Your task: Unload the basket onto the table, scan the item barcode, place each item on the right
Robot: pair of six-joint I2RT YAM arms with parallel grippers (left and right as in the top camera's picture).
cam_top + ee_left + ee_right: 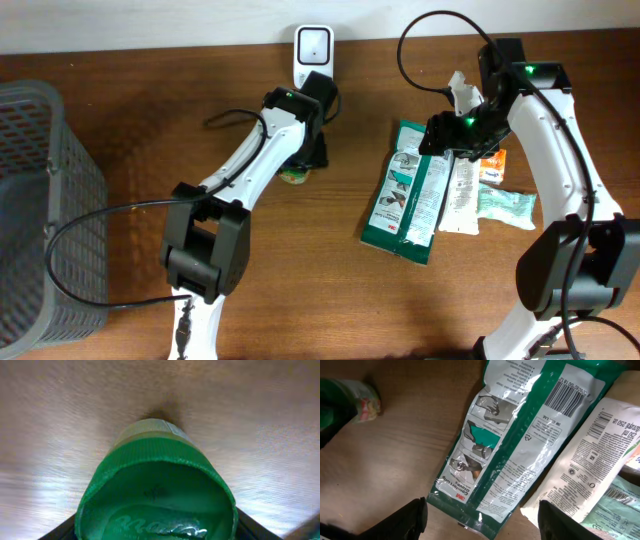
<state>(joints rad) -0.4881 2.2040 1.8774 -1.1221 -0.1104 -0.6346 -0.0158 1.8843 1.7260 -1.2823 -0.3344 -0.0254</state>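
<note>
A small jar with a green ribbed lid (156, 485) is held above the wooden table, peeking out under my left gripper (312, 150) in the overhead view (293, 176). In the left wrist view the lid fills the space between the jaws, with a black finger (59, 531) pressed against each side of it. The jar also shows at the top left of the right wrist view (355, 395). My right gripper (482, 525) hangs open over a green and white gloves packet (505, 445) with a barcode (567, 395), and holds nothing. A white scanner (313, 48) stands at the back edge.
Beside the gloves packet (405, 190) lie a white sachet (462, 190), a pale green pack (506, 206) and a small orange item (493, 165). A grey mesh basket (40, 200) occupies the left edge. Black cables loop near both arms.
</note>
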